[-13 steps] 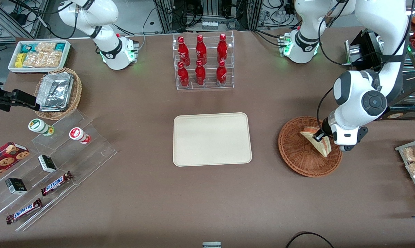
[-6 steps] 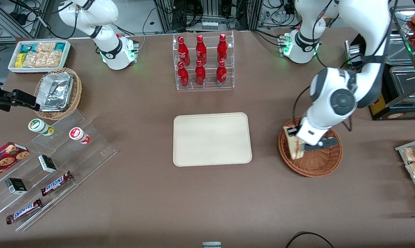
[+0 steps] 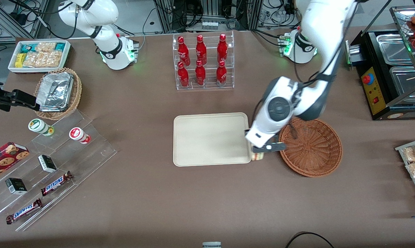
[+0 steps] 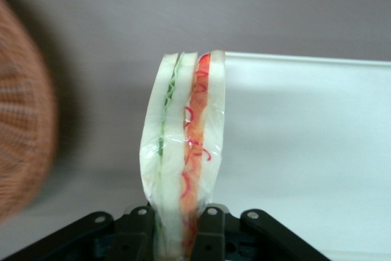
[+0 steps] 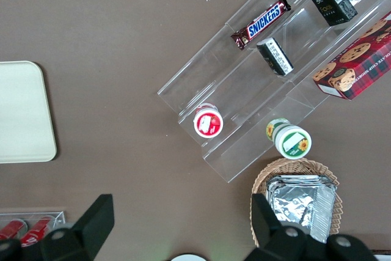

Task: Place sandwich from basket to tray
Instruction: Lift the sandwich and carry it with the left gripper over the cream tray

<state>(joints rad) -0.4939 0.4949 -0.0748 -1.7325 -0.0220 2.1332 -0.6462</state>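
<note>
My left gripper (image 3: 258, 151) hangs above the table between the basket (image 3: 314, 151) and the tray (image 3: 207, 137), at the tray's edge nearest the basket. It is shut on the sandwich (image 4: 183, 151), a plastic-wrapped wedge with green and red-orange filling layers. In the front view only a small bit of the sandwich (image 3: 257, 157) peeks out under the wrist. The black fingers (image 4: 211, 227) press its two bread faces in the left wrist view. The reddish-brown wicker basket (image 4: 21, 145) holds nothing. The cream tray (image 4: 311, 151) lies bare under the sandwich's tip.
A clear rack of red bottles (image 3: 202, 62) stands farther from the front camera than the tray. Toward the parked arm's end lie an acrylic step shelf with snacks (image 3: 49, 165), a tan basket of foil trays (image 3: 57, 93) and a white bin (image 3: 38, 55). A black warmer (image 3: 393, 72) stands past the basket.
The gripper lifted the sandwich out of the basket and carried it sideways toward the tray; the basket now holds nothing.
</note>
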